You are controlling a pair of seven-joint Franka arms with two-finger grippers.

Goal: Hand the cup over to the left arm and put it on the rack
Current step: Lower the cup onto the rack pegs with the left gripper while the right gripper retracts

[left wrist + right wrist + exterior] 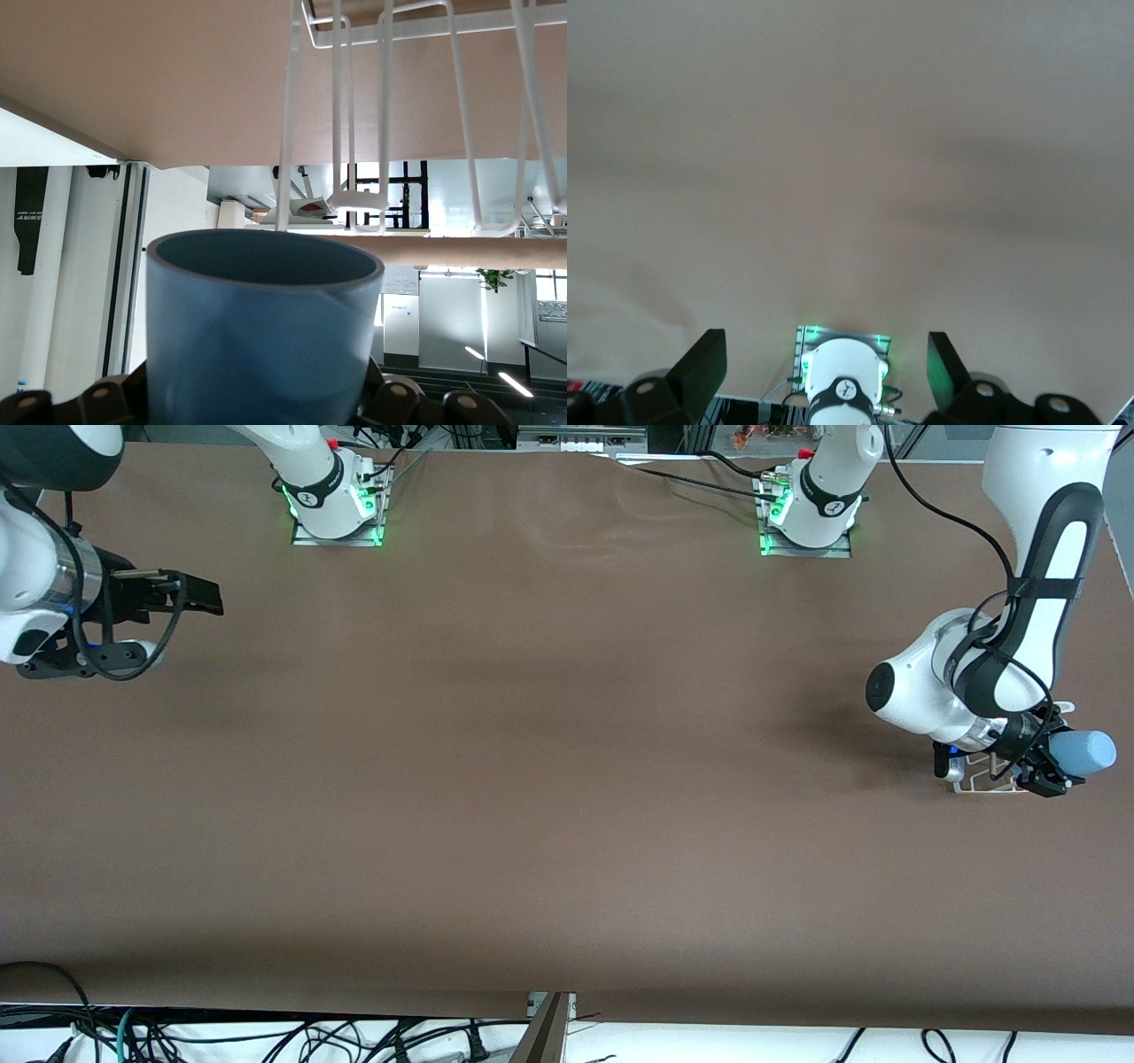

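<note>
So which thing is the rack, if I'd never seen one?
Follow the brown table to the left arm's end. Below the left gripper, which holds the blue cup, sits the rack: thin white wire loops, the only wire frame there.

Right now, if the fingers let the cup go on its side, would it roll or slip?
Likely yes. The cup looks smooth and round, held upside down by the left gripper over the rack, so it could roll. It seems light, thin plastic, so the wires may hardly stop it.
</note>
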